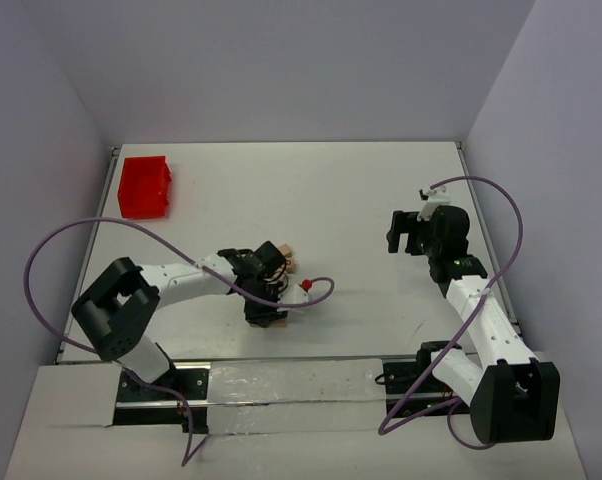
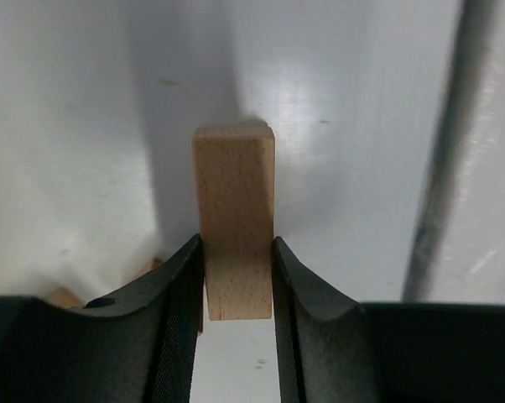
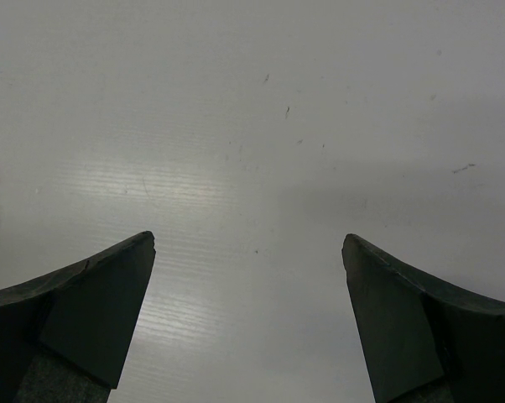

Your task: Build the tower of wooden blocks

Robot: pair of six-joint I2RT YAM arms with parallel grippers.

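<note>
Wood block is pinched by its smooth side faces between my left fingers, over the desk. Looks light, stiff, a bit slick, so I'd grip square on flat faces. Right fingers spread wide, holding nothing.

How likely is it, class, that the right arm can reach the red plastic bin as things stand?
Probably not: nothing blocks the way, but the red plastic bin sits in the far left corner, a long stretch from the right arm, jaws open, on the opposite side.
</note>
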